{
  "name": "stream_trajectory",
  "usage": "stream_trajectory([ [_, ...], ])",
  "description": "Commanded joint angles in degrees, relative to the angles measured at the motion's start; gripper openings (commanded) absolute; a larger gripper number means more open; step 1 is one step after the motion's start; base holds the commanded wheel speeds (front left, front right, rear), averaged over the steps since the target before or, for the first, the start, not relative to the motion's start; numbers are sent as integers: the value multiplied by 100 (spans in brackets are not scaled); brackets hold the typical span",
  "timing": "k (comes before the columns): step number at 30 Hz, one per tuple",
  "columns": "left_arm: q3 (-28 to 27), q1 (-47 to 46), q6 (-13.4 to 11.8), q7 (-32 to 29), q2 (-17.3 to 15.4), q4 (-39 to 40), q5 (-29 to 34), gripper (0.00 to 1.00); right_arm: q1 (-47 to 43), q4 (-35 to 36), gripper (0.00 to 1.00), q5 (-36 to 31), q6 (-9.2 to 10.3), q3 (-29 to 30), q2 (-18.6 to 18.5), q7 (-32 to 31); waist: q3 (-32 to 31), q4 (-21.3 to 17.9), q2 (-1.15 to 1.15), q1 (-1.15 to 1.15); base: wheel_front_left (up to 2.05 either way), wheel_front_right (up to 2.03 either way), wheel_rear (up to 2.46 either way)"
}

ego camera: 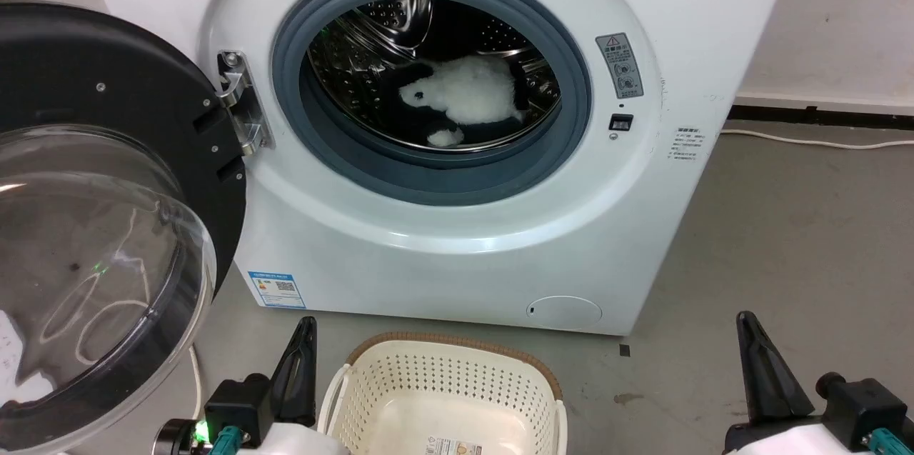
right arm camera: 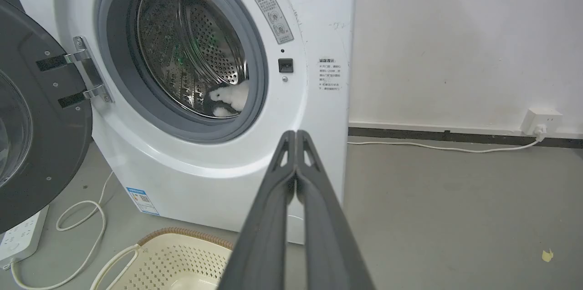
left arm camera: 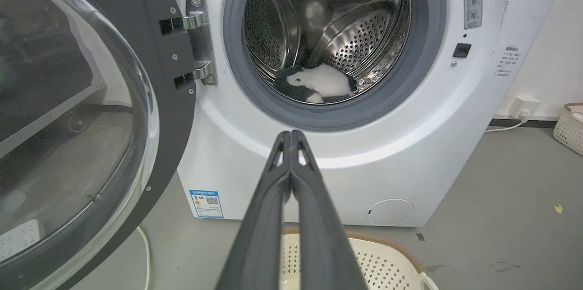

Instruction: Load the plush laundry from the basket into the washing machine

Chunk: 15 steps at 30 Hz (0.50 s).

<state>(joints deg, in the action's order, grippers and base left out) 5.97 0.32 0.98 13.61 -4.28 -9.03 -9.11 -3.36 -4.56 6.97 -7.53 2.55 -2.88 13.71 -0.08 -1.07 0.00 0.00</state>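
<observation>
The plush laundry (ego camera: 475, 99), a fluffy white toy with black patches, lies on the bottom of the steel drum inside the washing machine (ego camera: 643, 19); it also shows in the drum as the plush laundry (left arm camera: 319, 83) and the plush laundry (right arm camera: 230, 96). The washer's round door (ego camera: 107, 212) hangs wide open at the left. The cream basket (ego camera: 446, 398) with a brown rim stands on the floor before the washer, with no toy in it. My left gripper (ego camera: 308, 323) is shut beside the basket's left side; my right gripper (ego camera: 744, 318) is shut over the floor to the right. Both grip nothing.
A white cable (right arm camera: 82, 235) and a power strip (right arm camera: 18, 235) lie on the grey floor left of the basket. Another cable (right arm camera: 437, 146) runs along the wall to a socket (right arm camera: 539, 121). A second perforated basket (left arm camera: 569, 128) sits by the right wall.
</observation>
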Motion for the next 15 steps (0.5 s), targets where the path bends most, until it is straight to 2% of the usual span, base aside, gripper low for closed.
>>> stream_trajectory([
  [1,-35,-2,-9,-29,12,49,75,0,29,33,0,-59,0,-14,0,-29,0,2,0,0,0,0,0],
  [15,-104,-6,-20,-193,27,154,178,0,67,85,0,-137,1,-44,0,-194,1,15,0,0,0,0,0],
])
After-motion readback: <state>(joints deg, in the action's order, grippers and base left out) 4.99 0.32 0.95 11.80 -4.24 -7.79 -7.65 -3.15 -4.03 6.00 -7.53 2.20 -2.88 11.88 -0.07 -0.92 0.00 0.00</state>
